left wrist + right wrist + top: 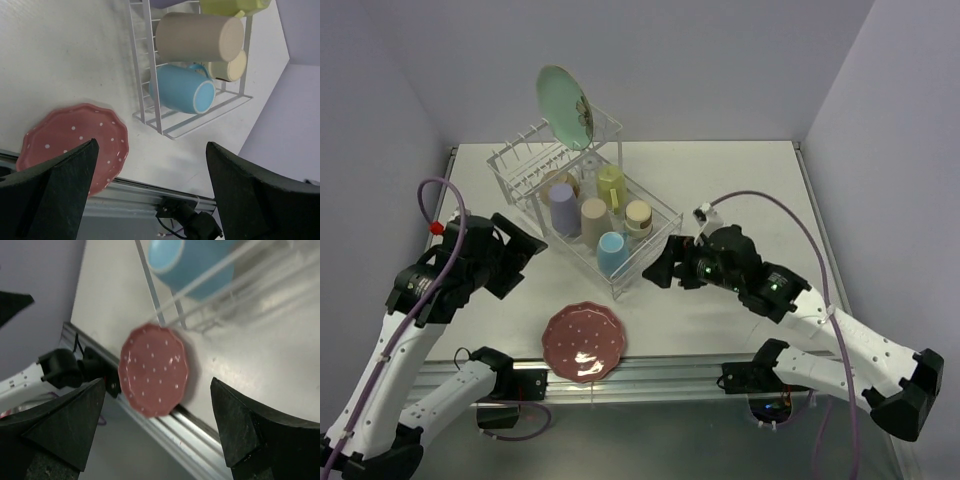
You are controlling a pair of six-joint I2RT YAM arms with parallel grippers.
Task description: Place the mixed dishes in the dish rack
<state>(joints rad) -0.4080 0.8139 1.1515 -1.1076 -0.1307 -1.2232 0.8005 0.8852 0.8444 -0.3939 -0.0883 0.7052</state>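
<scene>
Plate: The pink-red dotted plate with a wavy rim (585, 343) lay flat on the white worktop (740, 180). It was near the front edge, just in front of the clear wire dish rack (520, 172).
Left hand: Our left hand (520, 258) was wide open and held nothing.
Right hand: Our right hand (660, 264) was wide open too, with nothing in it.
Feel: We thought the plate was hard, smooth and slippery, and that it could break if dropped.
Where to grab: We thought the wavy rim was best, with one finger on top and one slid under.
</scene>
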